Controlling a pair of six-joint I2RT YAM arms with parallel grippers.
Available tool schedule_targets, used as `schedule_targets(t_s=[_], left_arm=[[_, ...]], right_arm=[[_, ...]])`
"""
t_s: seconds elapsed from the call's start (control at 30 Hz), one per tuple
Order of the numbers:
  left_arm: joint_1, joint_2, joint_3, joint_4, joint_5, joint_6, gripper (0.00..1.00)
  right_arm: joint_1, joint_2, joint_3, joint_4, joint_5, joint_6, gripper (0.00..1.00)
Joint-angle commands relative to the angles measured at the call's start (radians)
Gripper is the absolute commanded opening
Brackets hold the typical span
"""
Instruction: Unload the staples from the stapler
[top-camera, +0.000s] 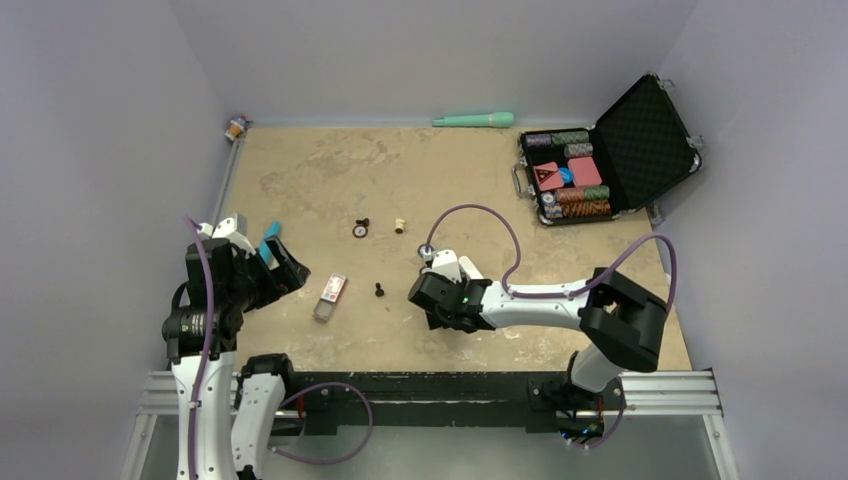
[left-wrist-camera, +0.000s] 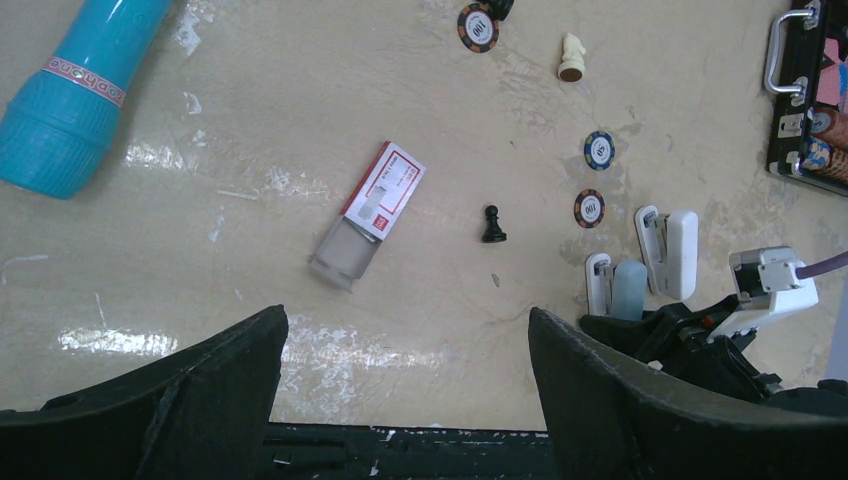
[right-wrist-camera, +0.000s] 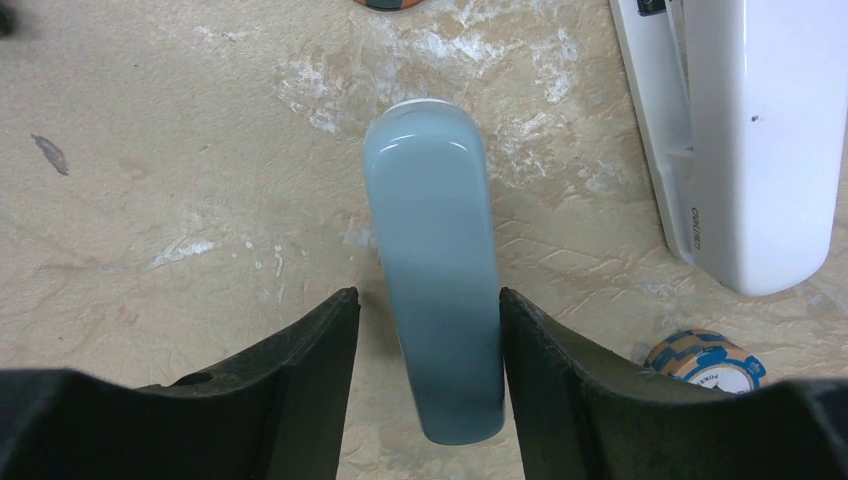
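Note:
The pale-blue stapler (right-wrist-camera: 432, 260) lies on the table between the fingers of my right gripper (right-wrist-camera: 428, 300). The jaws stand open around it, with a gap showing at the left finger (right-wrist-camera: 300, 360) and the right finger close against it. A second, white stapler (right-wrist-camera: 755, 150) lies apart, to the right. In the left wrist view the stapler (left-wrist-camera: 629, 290) lies beside a narrow white strip (left-wrist-camera: 598, 283) and the white stapler (left-wrist-camera: 680, 250). My left gripper (left-wrist-camera: 405, 330) is open and empty, well left of them. In the top view the right gripper (top-camera: 420, 295) hides the stapler.
A red-and-white box (left-wrist-camera: 370, 215) lies at the front left of the table. A bright blue tube (left-wrist-camera: 75, 90) lies by the left gripper (top-camera: 285, 272). Poker chips (left-wrist-camera: 590, 208), a black pawn (left-wrist-camera: 492, 225) and a white knight (left-wrist-camera: 571, 58) are scattered. An open chip case (top-camera: 600, 160) and a mint-green stick (top-camera: 473, 120) are at the back.

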Motion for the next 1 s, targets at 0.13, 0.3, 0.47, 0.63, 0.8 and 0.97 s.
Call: schedule_targets(t_s=[0.13, 0.3, 0.47, 0.63, 0.8, 0.97], left_arm=[[0.001, 0.003, 0.006, 0.024, 0.015, 0.018, 0.93], [0.001, 0.001, 0.006, 0.025, 0.014, 0.018, 0.92], [0.002, 0.001, 0.006, 0.026, 0.013, 0.018, 0.93], [0.001, 0.0, 0.005, 0.026, 0.014, 0.018, 0.93], [0.001, 0.002, 0.007, 0.024, 0.013, 0.018, 0.93], [0.001, 0.002, 0.011, 0.014, -0.006, 0.012, 1.0]], right_arm=[[-0.001, -0.046, 0.002, -0.039, 0.024, 0.049, 0.52], [0.001, -0.044, 0.007, -0.061, 0.025, 0.063, 0.5], [0.001, -0.035, 0.007, -0.074, 0.025, 0.076, 0.44], [0.001, -0.048, 0.006, -0.084, 0.023, 0.079, 0.26], [0.004, -0.07, 0.019, -0.101, 0.016, 0.079, 0.0], [0.031, -0.121, 0.041, -0.089, -0.025, 0.052, 0.0]])
